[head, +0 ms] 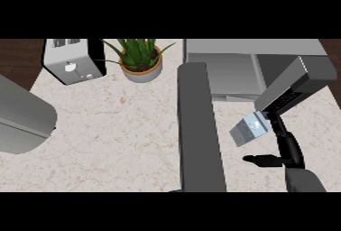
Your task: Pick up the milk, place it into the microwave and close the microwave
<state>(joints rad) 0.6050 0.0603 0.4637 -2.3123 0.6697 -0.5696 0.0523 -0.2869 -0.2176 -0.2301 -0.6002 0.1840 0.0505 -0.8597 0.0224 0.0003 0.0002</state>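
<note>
The small pale-blue and grey milk carton (pixel 250 129) hangs tilted above the pale marbled stone counter (pixel 120 131), just in front of the grey box-shaped microwave (pixel 226 67) and beside its dark grey open door (pixel 296 83). The black right hand (pixel 283 140) comes up from the lower right on its grey forearm; its long fingers run up along the carton's right side and touch it, while the thumb sticks out to the left well below the carton, so whether the fingers actually clamp the carton cannot be told. Any print on the carton is too small to read. The microwave's cavity shows as a light grey recess with nothing visible inside. The microwave's open door (pixel 200 131) stretches straight down the middle from the microwave's front; the left hand is not visible. At the back left stand a silver toaster (pixel 72 61) and a green plant in a grey pot (pixel 141 58).
</note>
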